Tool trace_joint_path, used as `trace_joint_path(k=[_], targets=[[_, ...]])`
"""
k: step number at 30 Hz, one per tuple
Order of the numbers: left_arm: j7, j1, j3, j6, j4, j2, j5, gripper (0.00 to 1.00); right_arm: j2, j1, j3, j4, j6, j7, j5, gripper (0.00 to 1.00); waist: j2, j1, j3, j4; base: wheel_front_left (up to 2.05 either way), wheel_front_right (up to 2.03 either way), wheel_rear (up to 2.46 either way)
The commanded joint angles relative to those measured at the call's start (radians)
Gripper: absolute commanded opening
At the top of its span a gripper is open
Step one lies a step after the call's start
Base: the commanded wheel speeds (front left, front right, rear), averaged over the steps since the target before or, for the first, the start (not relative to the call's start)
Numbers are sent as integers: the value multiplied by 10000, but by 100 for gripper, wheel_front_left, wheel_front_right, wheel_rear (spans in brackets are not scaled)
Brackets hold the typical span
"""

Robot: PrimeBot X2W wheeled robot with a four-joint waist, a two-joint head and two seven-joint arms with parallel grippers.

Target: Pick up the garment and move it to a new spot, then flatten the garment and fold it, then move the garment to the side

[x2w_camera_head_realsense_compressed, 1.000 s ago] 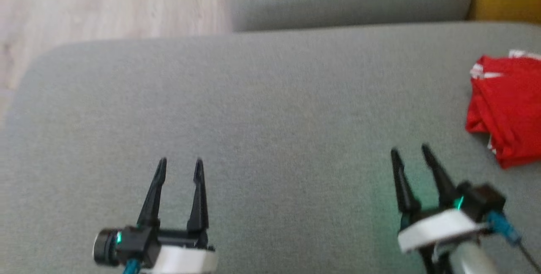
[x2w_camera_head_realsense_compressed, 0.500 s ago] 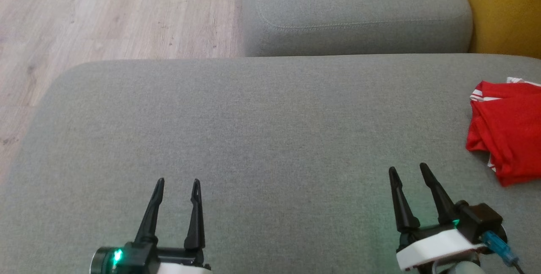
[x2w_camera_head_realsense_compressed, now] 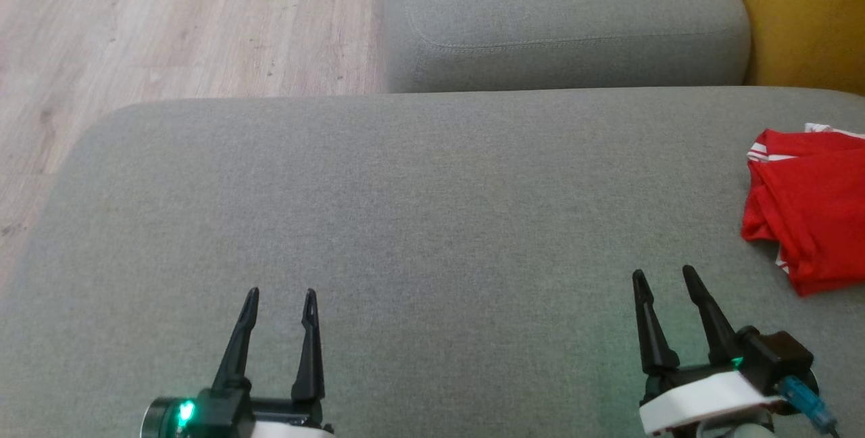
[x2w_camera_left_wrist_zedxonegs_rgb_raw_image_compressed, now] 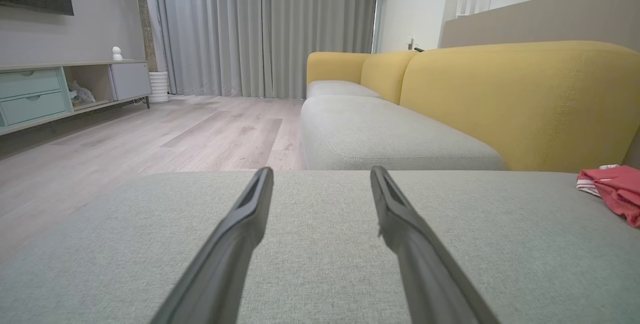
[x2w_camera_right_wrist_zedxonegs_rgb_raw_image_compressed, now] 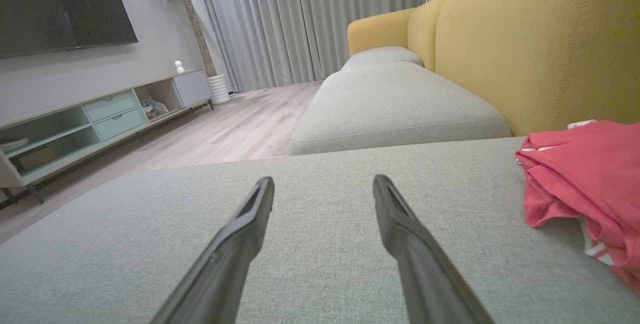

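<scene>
garment: soft red cloth | cushion: matt grey woven fabric | floor: pale wood

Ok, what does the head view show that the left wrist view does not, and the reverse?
Head view: the right gripper, open, short of the red garment. Left wrist view: grey curtains, a potted plant, a low cabinet. Both: the garment, the grey cushion, the wooden floor, the yellow sofa back, the open left gripper.

Light: soft, even daylight through grey curtains; faint shadows. Green glow on sofa seat beside right hand. Head view sharp; wrist views bowed at edges.
</scene>
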Motion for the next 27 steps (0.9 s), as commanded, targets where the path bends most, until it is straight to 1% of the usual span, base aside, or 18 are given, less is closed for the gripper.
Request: trace_joint_path(k=[1, 3, 4, 9, 27], targets=[[-51, -214, 355, 9, -256, -22, 156, 100, -17, -249, 211, -361, -7, -108, -59, 100, -1, 0, 11, -10, 0, 0, 0], [-51, -223, 351, 38, -234, -22, 243, 100, -12, -267, 221, -363, -7, -108, -36, 100, -1, 0, 25, -34, 0, 0, 0], [0, 0, 6, 6, 69, 0, 224, 0, 21, -1, 0, -4, 0, 0, 4, 0, -1, 0, 26, -37, 0, 0, 0], [7, 220, -20, 3, 807, -2, 195, 0, 31, 243, 21, 724, 0, 19, 23, 0, -1, 0, 32, -51, 0, 0, 0], [392, -115, 304, -292, 885, 129, -2112, 0, -73, -50, -151, 632, -1, 431, 2168, 0, -1, 0, 84, -156, 0, 0, 0]])
